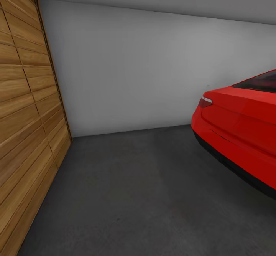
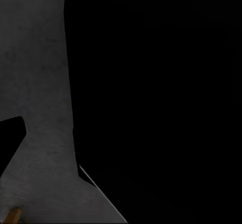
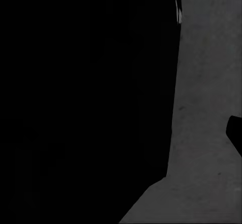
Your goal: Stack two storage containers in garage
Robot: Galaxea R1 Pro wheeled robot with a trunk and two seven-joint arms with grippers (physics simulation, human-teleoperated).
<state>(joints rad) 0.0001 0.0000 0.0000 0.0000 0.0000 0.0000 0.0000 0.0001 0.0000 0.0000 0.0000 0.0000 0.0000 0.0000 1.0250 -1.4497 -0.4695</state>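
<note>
Concrete floor (image 1: 145,194): dark grey, rough and matte, filling the lower part of my head view. I'm in the garage.
Wall (image 1: 134,71): plain white, straight ahead, meeting the floor along a clean line.
Door (image 1: 23,125): wood-panelled, horizontal planks, running along the left side of my head view down to the floor.
Car (image 1: 241,133): red, rear end showing at the right edge, tail light and dark lower trim visible, standing on the concrete.
Left claw: I can't tell whether it's apart or together. The left wrist view is mostly a black mass (image 2: 161,93) close to the lens, with grey concrete beside it and a small orange-brown sliver (image 2: 13,216) at one corner; I can't say what that sliver is.
Right claw: same story, I cannot tell its state. The right wrist view gives a big black shape (image 3: 85,98) with concrete alongside.
Containers: I can't place them from these views, and I can't make out anything held.
Writing: no brand, label or plate text that I can read on the car or door.
</note>
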